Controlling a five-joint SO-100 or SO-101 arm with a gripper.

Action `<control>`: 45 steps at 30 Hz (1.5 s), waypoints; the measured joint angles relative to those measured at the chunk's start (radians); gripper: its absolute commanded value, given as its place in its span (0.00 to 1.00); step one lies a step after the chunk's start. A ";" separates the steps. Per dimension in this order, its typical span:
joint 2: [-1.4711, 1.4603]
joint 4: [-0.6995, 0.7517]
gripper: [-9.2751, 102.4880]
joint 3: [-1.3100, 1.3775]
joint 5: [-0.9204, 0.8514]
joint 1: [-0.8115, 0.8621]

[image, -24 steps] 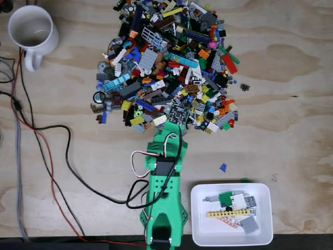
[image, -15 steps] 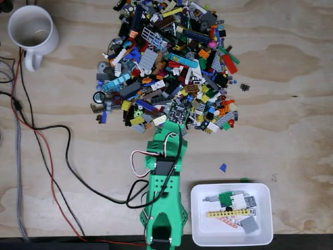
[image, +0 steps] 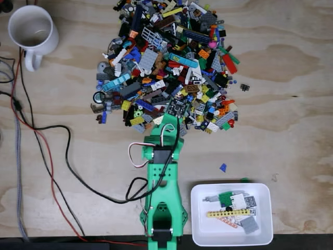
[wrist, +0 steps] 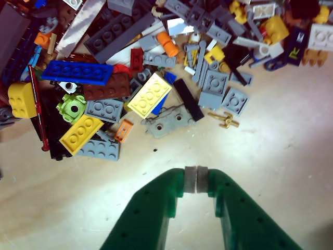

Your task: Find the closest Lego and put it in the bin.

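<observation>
- Fingertips of the green gripper (wrist: pixel 196 179) are seen pressed together in the wrist view, with no brick caught between them; the pincer is fully closed and empty.
- The closed tips are held over bare wood just short of the near edge of the Lego pile (image: pixel 166 65), so a search for a target is judged to be under way, not a grasp.
- The pieces nearest the tips are picked out in the wrist view: a grey plate with holes (wrist: pixel 167 121), a small orange tile (wrist: pixel 123 130) and a grey studded plate (wrist: pixel 100 150), with a yellow brick (wrist: pixel 80 134) just behind them.
- The grey plate with holes lies up against its neighbours at the fringe of the heap, which is probably why the arm is lined up with it; opening the pincer would be needed before any descent.
- The bin (image: pixel 263 237) is found in the fixed view at the lower right, beside the arm's base (image: pixel 162 229), a handy spot for short drops; several pieces already lie in it.
- A stray blue piece (image: pixel 222 167) is noted on the wood between pile and bin.
- A white mug (image: pixel 32 31) is left well apart at the top left, and cables (image: pixel 49 156) are trailed along the left side, out of the working lane.
</observation>
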State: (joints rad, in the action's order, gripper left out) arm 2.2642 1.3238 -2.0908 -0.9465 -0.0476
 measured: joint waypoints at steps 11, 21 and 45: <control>-0.469 -0.118 0.24 0.199 0.713 -0.175; -0.676 -0.273 0.28 0.235 0.836 -0.172; -0.732 -0.364 0.27 0.235 0.805 -0.152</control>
State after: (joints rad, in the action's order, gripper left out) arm 1.5324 0.9603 -1.8561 -0.1411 -0.1994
